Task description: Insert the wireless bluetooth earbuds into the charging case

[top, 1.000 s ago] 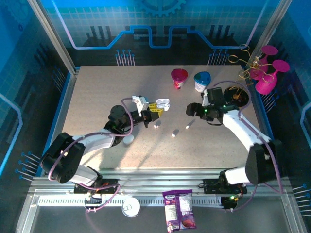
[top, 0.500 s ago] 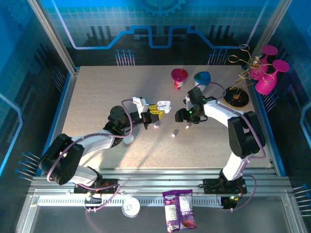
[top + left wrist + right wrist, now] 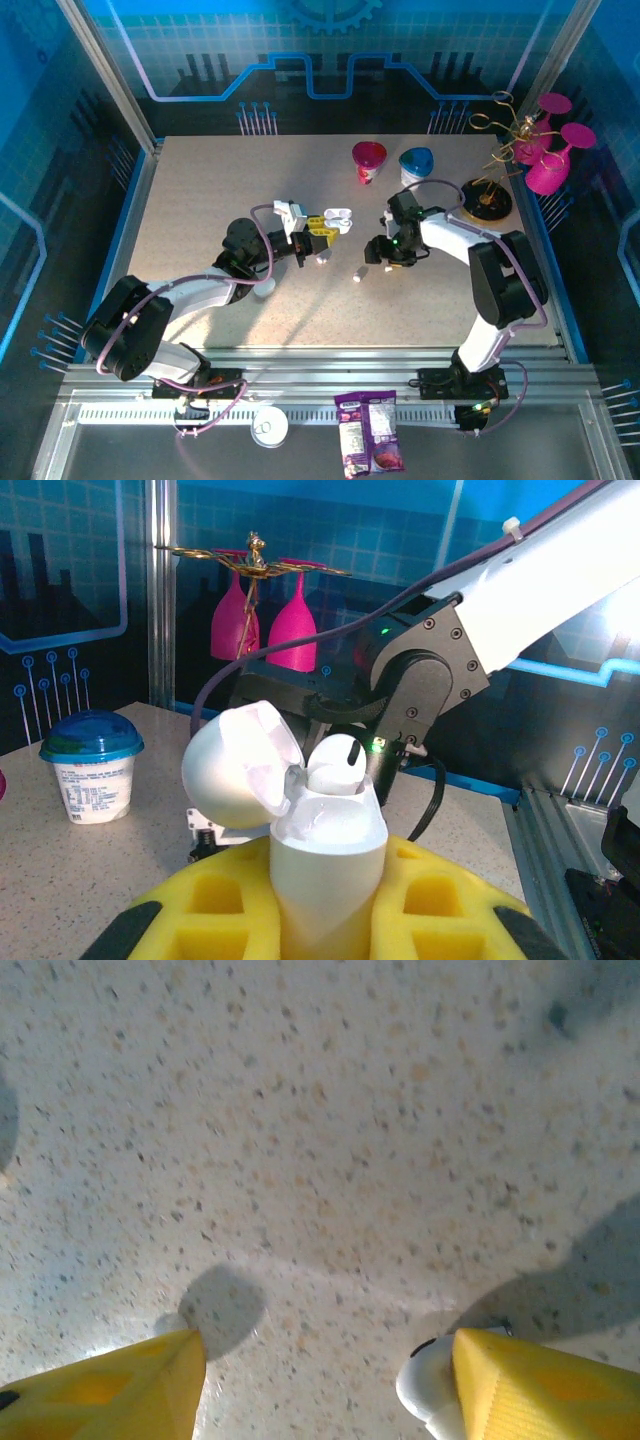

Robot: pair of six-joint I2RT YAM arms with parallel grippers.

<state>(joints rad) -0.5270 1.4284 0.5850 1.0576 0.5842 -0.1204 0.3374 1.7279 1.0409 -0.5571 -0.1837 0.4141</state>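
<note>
The left claw (image 3: 321, 231) is clamped on the charging case (image 3: 330, 845), its yellow fingers (image 3: 205, 915) pressing the lower body from both sides. The case is glossy white and pebble-shaped. Its lid (image 3: 243, 765) is flipped open and leans over to the left in the wrist view. One white earbud (image 3: 338, 763) sits in the case with its rounded head poking above the rim.

The right claw (image 3: 325, 1348) hangs low over the speckled counter (image 3: 320, 1110) with its yellow fingers spread wide, gripping nothing. A second earbud (image 3: 424, 1384), small, white and with a dark spot at its tip, lies on the counter touching the inner side of one finger (image 3: 535, 1385).

From above, a third earbud (image 3: 357, 273) lies loose between the two claws, a short white stick. A fourth white piece (image 3: 322, 258) lies just below the left claw. A flat round white disc rests beside the left forearm.

At the far edge of the counter stand a magenta cup (image 3: 368, 161) and a blue-lidded cup (image 3: 416, 166), close together and set back from the claws. A gold stand with pink glasses (image 3: 548, 150) fills the far right corner. The two claws are near each other at mid-counter. The counter's left side and its near strip lie bare, and metal rails bound it on the left, right and near sides.
</note>
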